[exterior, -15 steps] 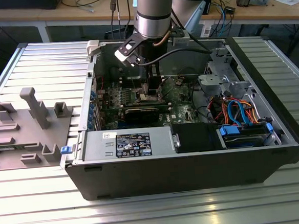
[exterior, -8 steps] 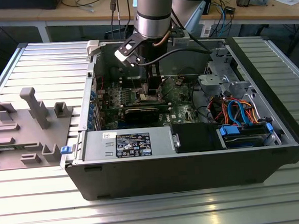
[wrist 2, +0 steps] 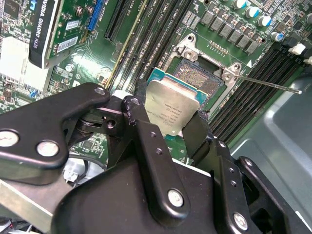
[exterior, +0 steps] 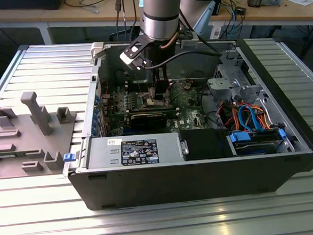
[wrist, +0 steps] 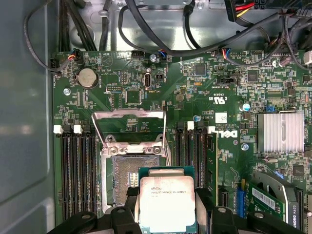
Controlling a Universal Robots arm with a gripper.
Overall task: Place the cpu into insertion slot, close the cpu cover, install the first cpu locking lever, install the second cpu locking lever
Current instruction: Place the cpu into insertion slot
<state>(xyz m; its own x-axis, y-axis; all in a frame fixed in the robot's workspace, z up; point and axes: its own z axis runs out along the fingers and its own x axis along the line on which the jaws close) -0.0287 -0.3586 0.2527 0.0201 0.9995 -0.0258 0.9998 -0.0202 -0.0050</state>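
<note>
In the exterior view, an open computer case (exterior: 203, 173) is seen lying on a ribbed metal surface (exterior: 153, 220), with a grey fixture block (exterior: 28, 132) at nine o'clock of the case, on the exterior view's left. The arm (exterior: 160, 15) is lowered into the case from twelve o'clock, and its gripper (exterior: 157, 96) is held over the green circuit board (exterior: 190, 101). A power supply (exterior: 134, 151) is set at the case's six o'clock edge, and blue and orange cables (exterior: 250, 116) are bundled at four o'clock. In the second wrist view, the cpu (wrist 2: 170, 105) is shown clamped by its edges between the black fingers (wrist 2: 141, 126) of the gripper (wrist 2: 168, 117), tilted and raised just beside the insertion slot (wrist 2: 200, 80), whose contact field is left bare; a thin lever rod (wrist 2: 268, 84) is swung out from the slot's corner. In the first wrist view, the cpu (wrist: 167, 202) is seen overlapping one corner of the insertion slot (wrist: 124, 178), not seated in it, while the cpu cover (wrist: 129, 115) is stood open at the slot's far edge. A finned heatsink (wrist: 280, 131) is mounted well apart.
</note>
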